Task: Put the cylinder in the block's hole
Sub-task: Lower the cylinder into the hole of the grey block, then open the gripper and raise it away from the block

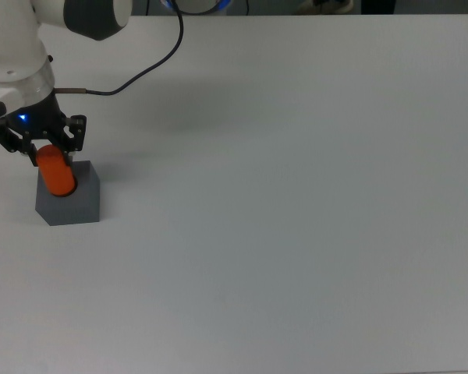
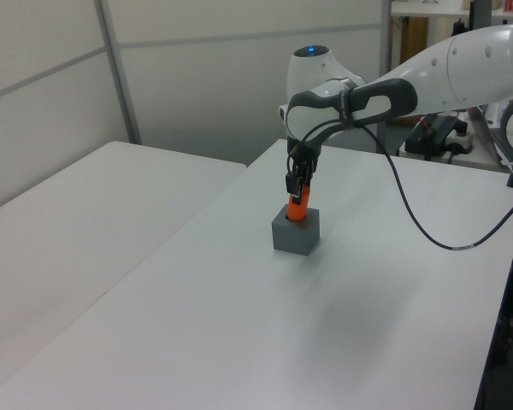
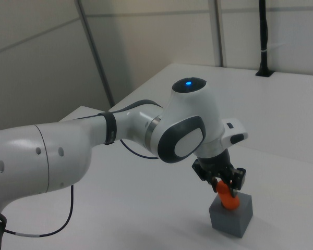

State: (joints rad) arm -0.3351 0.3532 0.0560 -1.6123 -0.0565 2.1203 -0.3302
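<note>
The orange cylinder [image 1: 60,177] stands slightly tilted, its lower end at the top face of the dark grey block [image 1: 76,206] and covering the hole. My gripper [image 1: 50,151] is shut on the cylinder's upper end, right above the block near the top view's left edge. In the left view the cylinder [image 2: 297,211] rises from the block [image 2: 296,235] under the gripper [image 2: 296,190]. The right view shows the gripper [image 3: 223,183] holding the cylinder [image 3: 226,199] against the top of the block [image 3: 232,216]. How deep the cylinder sits in the hole is hidden.
A black cable [image 1: 144,68] trails from the arm across the white table [image 1: 296,195] toward its far edge. In the left view a second white table [image 2: 68,231] adjoins on the left view's left, with a wall behind.
</note>
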